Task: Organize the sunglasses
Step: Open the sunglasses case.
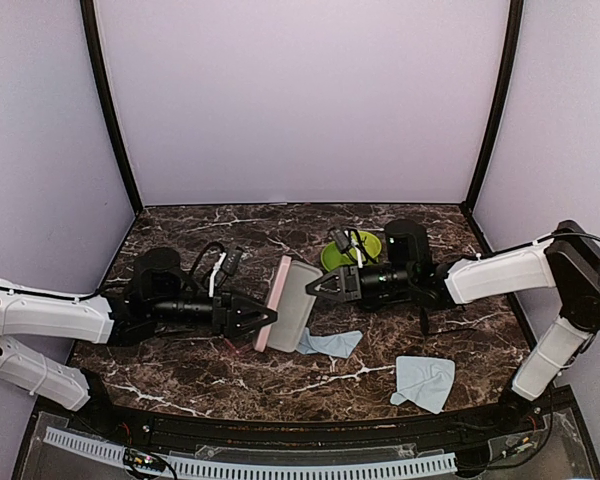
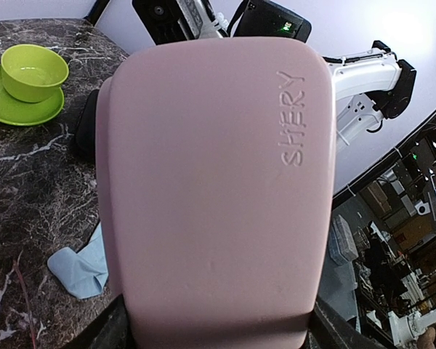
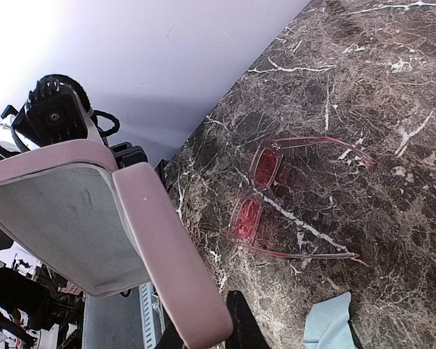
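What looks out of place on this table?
The red-pink thin-framed sunglasses lie loose on the dark marble table, temples unfolded, outside the pink rectangular case that the robot holds open. A pale blue cloth lies crumpled beside the case.

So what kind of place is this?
Most likely a robotics lab test booth: plain lilac walls box in a marble-look tabletop, robot arms are mounted at its edge, and more equipment crowds the room beyond.
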Robot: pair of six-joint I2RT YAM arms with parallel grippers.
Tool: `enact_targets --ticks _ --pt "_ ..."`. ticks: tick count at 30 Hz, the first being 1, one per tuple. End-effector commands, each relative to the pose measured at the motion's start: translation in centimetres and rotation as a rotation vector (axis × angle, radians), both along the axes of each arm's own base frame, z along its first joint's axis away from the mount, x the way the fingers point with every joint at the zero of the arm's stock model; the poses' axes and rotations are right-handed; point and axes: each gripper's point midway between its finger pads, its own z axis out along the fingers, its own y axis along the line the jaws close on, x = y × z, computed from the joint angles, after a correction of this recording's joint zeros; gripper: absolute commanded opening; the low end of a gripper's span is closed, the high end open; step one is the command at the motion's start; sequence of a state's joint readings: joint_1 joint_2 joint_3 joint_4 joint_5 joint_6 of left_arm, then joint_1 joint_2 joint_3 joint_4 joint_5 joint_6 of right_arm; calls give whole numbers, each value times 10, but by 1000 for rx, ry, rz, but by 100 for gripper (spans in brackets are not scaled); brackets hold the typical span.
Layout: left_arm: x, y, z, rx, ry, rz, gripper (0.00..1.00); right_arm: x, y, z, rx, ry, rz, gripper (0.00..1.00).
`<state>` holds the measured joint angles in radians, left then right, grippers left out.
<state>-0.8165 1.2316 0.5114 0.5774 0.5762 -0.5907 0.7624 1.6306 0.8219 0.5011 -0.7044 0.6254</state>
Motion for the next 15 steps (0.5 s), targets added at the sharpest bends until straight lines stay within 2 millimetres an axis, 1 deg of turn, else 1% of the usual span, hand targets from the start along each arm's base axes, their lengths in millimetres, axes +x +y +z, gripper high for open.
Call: enact_targets --ticks 1,4,10,12,14,15 --pt "14 18 5 2 19 104 57 28 -21 -3 -45 -18 -110 0" --pt "16 22 2 27 13 130 62 31 -22 -5 -69 -4 -126 0" --pt "17 27 -3 62 15 151 68 33 -23 -10 -96 15 -135 0" --pt "18 27 -5 73 15 152 74 36 -23 -12 -109 30 -151 0" --pt "18 28 -6 87 11 153 78 40 -25 -17 -137 56 -179 0" --pt "19 28 -5 94 1 155 82 43 -25 -20 -152 71 -195 0"
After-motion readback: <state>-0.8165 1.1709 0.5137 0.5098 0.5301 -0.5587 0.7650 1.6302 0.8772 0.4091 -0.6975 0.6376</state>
